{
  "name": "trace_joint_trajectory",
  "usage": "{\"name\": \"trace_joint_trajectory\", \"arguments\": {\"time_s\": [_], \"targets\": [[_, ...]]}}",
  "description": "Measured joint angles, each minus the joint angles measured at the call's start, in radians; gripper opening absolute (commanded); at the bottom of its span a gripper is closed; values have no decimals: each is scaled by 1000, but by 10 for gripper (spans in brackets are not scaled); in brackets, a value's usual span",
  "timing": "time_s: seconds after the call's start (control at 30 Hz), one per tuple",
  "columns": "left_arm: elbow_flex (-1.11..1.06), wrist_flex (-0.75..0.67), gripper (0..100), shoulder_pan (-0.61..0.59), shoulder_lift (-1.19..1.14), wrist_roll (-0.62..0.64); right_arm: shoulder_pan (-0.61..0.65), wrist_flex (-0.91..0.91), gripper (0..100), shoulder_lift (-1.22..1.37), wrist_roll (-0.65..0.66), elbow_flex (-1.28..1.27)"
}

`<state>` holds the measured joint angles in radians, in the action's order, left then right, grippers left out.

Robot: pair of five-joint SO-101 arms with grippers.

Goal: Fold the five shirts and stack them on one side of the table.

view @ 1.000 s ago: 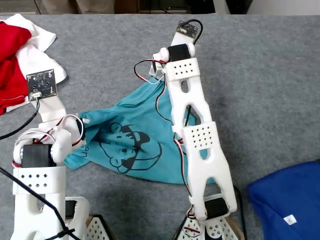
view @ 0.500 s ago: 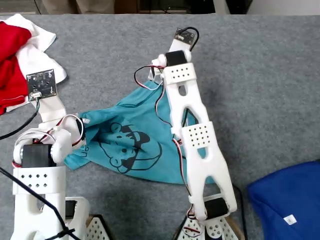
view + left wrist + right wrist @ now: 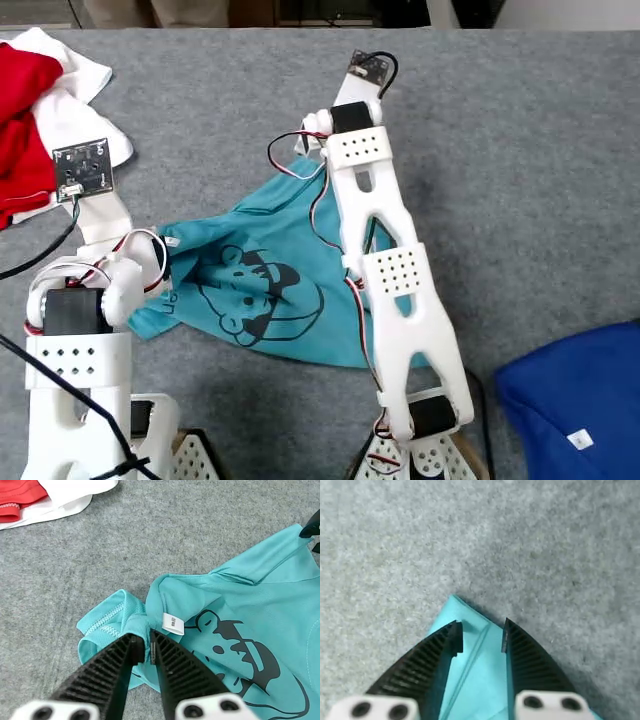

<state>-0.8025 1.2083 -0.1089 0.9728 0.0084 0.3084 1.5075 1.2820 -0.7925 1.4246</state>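
Grey felt-like table (image 3: 550,150) under everything. Nearest you on the right, a blue shirt (image 3: 580,410) lies cut off by the frame edge, so you can't tell whether it's folded. The left arm (image 3: 75,340) sits at the near left, and from above its wrist hides its fingers. In its own wrist view the left gripper (image 3: 147,642) is closed down to a sliver, pinching a bunched fold of the teal shirt (image 3: 260,290) just beside the white neck tag (image 3: 171,624). That shirt lies mid-table, crumpled into a rough triangle with the black print (image 3: 255,290) facing up; its right part is covered by the right arm (image 3: 385,250), which stretches across it to the far corner. There the right gripper (image 3: 481,632) is partly open, its jaws on either side of the shirt's pointed corner the cloth spanning the whole opening, gripping nothing. You can't tell if the fingertips touch the table. At the far left edge a red shirt (image 3: 20,110) lies on a white shirt (image 3: 85,110), loosely heaped, both cropped.
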Motion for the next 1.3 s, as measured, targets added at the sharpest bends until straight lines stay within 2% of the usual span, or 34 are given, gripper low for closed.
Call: {"name": "trace_joint_trajectory", "arguments": {"time_s": [0.43,0.63,1.17,1.3], "targets": [[0,0,19,0,0,0,0,-12,135,51,-12,15],[0,0,19,0,0,0,-5,-11,4,52,-29,15],[0,0,19,0,0,0,-2,12,7,43,-29,83],[0,0,19,0,0,0,-5,29,10,28,14,133]]}}
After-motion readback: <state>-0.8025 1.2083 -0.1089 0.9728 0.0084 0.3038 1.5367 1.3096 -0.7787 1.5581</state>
